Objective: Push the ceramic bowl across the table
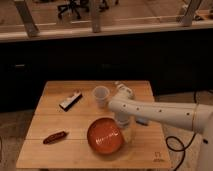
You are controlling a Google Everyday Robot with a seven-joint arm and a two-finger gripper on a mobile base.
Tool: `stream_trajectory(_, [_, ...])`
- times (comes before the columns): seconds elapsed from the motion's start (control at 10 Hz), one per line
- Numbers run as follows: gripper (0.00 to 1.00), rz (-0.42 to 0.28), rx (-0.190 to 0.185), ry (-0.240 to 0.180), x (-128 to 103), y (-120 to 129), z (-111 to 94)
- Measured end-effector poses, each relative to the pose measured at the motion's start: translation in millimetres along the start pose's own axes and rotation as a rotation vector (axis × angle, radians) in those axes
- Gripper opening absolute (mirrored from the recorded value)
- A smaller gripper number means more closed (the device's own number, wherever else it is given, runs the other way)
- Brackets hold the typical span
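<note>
The ceramic bowl [105, 136], glossy reddish-orange with pale marks inside, sits on the light-wood table [75, 120] near its front edge, right of centre. My gripper [123, 121] hangs down from the white arm [160, 113], which reaches in from the right. It is at the bowl's right rear rim, touching or very close to it. The gripper's lower part is partly hidden behind the rim.
A small white cup [101, 95] stands behind the bowl, close to my wrist. A black-and-white flat object [71, 100] lies at the back left. A small red item [55, 136] lies at the front left. A dark logo mark [158, 155] is at the front right corner.
</note>
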Motion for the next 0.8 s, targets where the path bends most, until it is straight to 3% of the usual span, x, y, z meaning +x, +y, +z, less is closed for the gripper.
stream_trajectory(0.5, [0.8,-0.027,-0.01,0.005,1.1,0.7,1.1])
stream_trajectory(0.8, [0.73,-0.043,-0.015,0.01,2.7,1.2,2.3])
